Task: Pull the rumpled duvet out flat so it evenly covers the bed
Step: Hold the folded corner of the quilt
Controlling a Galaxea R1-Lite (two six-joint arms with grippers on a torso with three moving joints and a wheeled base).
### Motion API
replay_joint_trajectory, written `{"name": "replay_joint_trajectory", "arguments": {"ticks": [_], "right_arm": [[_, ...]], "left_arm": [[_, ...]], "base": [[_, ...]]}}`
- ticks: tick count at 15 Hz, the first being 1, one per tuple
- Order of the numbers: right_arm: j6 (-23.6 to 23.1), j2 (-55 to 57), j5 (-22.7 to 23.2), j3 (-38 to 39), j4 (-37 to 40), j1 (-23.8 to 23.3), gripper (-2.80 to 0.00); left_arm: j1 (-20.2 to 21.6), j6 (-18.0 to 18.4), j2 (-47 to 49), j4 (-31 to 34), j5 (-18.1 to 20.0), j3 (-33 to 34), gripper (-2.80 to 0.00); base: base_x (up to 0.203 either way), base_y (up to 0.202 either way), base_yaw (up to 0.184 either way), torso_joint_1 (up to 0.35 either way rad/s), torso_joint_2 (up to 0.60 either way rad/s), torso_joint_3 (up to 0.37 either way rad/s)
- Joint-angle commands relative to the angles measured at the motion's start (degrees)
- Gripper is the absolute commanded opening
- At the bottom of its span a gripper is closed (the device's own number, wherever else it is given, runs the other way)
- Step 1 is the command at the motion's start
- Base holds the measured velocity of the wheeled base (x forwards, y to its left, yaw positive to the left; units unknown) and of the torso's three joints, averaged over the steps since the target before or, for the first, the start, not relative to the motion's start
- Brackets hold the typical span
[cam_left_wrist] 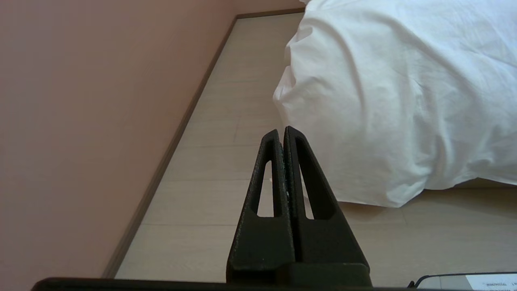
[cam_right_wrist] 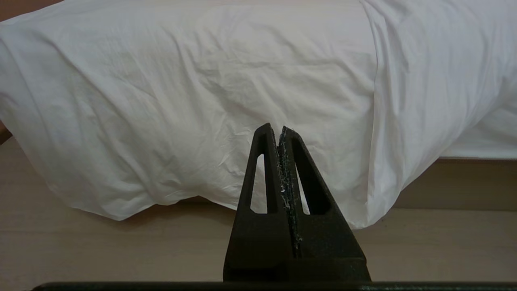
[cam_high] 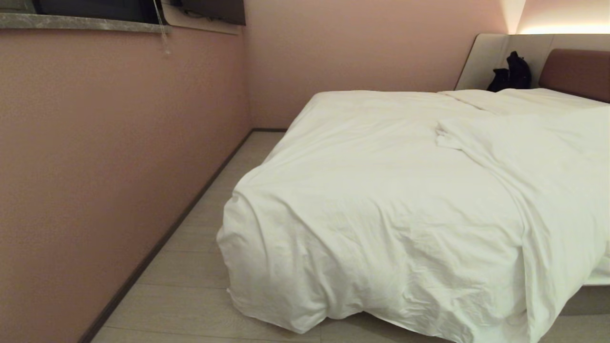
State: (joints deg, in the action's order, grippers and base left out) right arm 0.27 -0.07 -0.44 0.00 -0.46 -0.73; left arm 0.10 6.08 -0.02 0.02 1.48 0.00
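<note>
Duvet position: the duvet (cam_high: 381,200) lies on the bed (cam_high: 576,71); its near end hangs over the foot corner toward the floor (cam_high: 190,267); a folded-back flap sits at about 2 o'clock in the head view, leaving that side uneven
Step in hand: approach and choose a grip point; nothing is grasped yet
Method: judged best to pinch the free edge of the folded flap, not the puffy middle; draw it low and steady toward the uncovered side; avoid catching the sheet beneath
Left gripper (cam_left_wrist: 282,130): jaws clenched, empty; held over the floor beside the hanging corner, apart from it
Right gripper (cam_right_wrist: 274,127): jaws clenched, empty; facing the hanging end, no contact visible
</note>
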Motion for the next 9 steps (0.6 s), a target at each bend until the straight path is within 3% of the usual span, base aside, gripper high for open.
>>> {"name": "replay_joint_trajectory", "arguments": {"ticks": [1, 9], "right_arm": [[0.0, 0.1, 0.0, 0.0, 0.0, 0.1, -2.80], [0.0, 0.1, 0.0, 0.0, 0.0, 0.1, -2.80]], "left_arm": [[0.0, -0.1, 0.0, 0.0, -0.1, 0.0, -2.80], [0.1, -0.5, 0.0, 0.2, -0.2, 0.0, -2.80]], "base": [[0.002, -0.067, 0.006, 0.003, 0.00, 0.002], [0.000, -0.184, 0.002, 0.002, 0.00, 0.002]]}}
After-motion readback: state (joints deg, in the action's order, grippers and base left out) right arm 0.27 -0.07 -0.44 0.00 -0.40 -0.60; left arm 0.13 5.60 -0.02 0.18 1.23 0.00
